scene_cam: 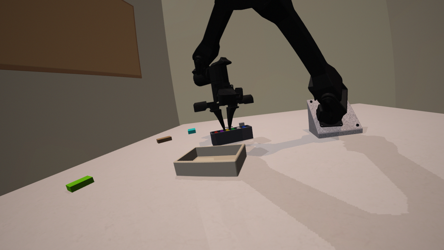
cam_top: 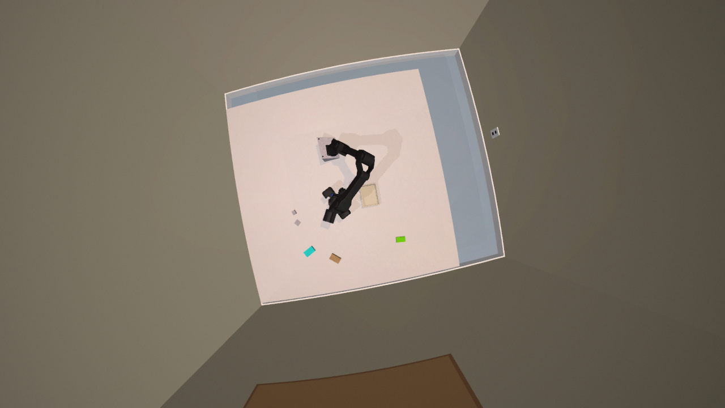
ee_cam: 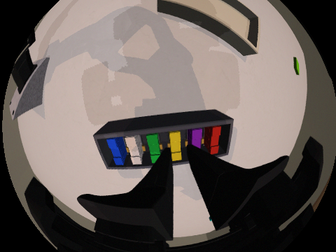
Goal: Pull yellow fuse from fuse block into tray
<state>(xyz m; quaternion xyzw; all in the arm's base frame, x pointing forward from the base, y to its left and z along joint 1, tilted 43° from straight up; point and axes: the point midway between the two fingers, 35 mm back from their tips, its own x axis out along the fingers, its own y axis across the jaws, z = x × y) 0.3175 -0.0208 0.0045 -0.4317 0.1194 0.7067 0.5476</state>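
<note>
- The hand (ee_cam: 179,156) hangs over the block (ee_cam: 164,122), its narrow-set fingers flanking the yellow fuse (ee_cam: 176,145), gripping nothing.
- The tray (scene_cam: 211,161) sits near the block.

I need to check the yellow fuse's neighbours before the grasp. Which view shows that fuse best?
The wrist view: the yellow fuse sits between green and purple ones, with the gripper framing it. The exterior view shows only a small yellow spot on the block. In the top view the arm hides it.
</note>
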